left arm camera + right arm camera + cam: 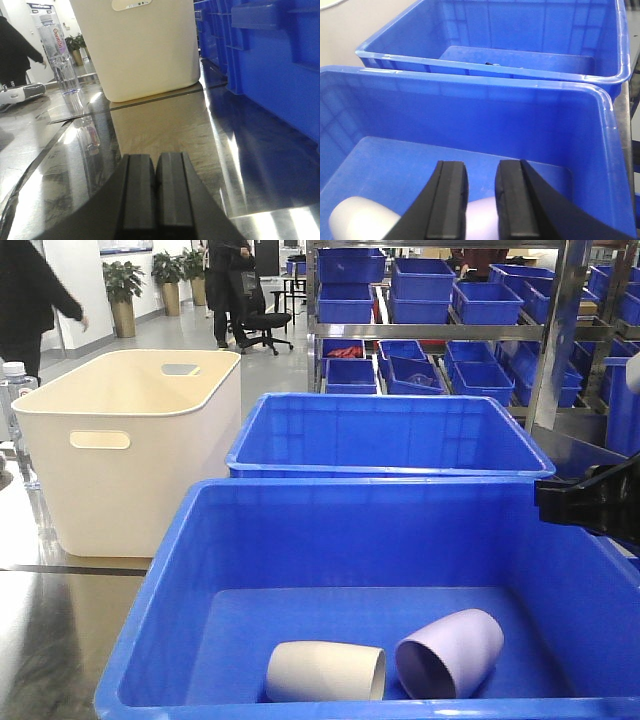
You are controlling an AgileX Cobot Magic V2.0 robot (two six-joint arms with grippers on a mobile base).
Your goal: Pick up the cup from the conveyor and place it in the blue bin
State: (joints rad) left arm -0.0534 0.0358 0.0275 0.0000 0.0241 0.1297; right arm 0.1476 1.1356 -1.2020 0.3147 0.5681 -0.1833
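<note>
Cups [385, 664] lie in the blue bin [160, 590]; right gripper [481, 202] hangs above, parted, empty.

Looks like a warehouse-type workshop: steel racks [545, 335] stacked with small blue plastic bins [345, 302], plus a black office chair [262, 325] nearby.

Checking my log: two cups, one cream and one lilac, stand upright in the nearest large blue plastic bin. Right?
Not quite. The cream cup and the lilac cup are in the nearest large blue plastic bin, but both lie on their sides, not upright. The exterior front-facing view shows it.
</note>
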